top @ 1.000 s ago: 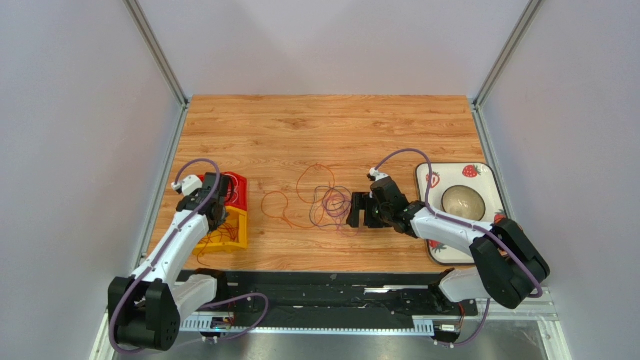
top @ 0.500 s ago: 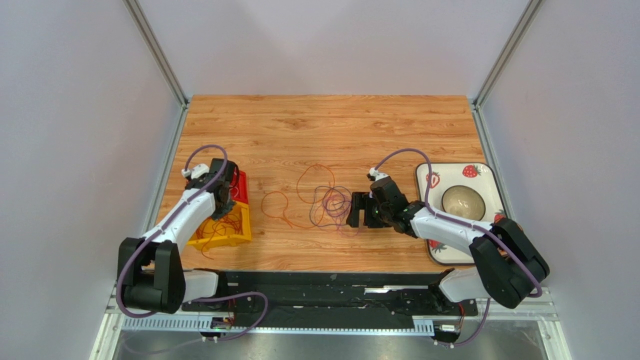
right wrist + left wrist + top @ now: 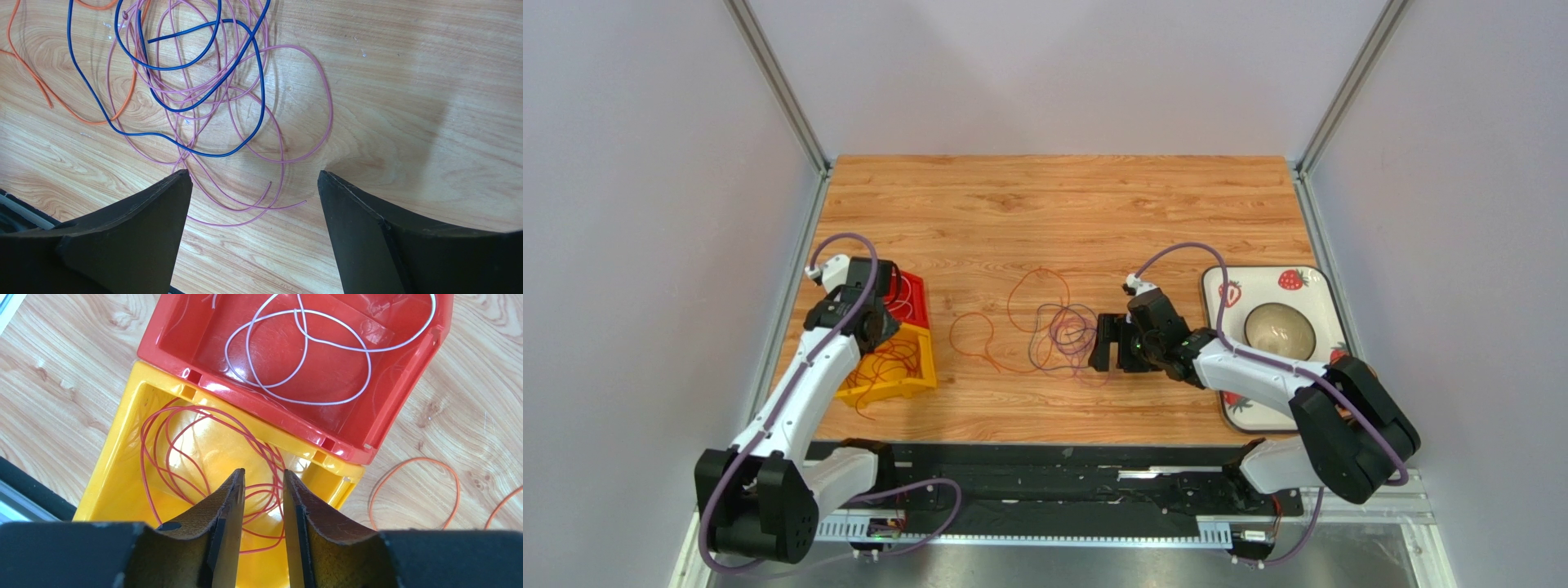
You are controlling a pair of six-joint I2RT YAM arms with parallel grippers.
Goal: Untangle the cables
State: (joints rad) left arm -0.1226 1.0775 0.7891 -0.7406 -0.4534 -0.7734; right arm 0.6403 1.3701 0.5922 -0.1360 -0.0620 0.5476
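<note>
Beneath the left gripper (image 3: 263,473), jaws slightly apart, red cable (image 3: 268,454) sat in the yellow bin (image 3: 116,459) (colour-sorted, seemingly); right gripper (image 3: 253,174) gaped at the tangle (image 3: 184,98) ahead.

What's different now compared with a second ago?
The left gripper opened its jaws above the yellow bin, where a red cable lies loose; its arm shifted a little. The right gripper stayed open beside the cable tangle, which hasn't moved.
</note>
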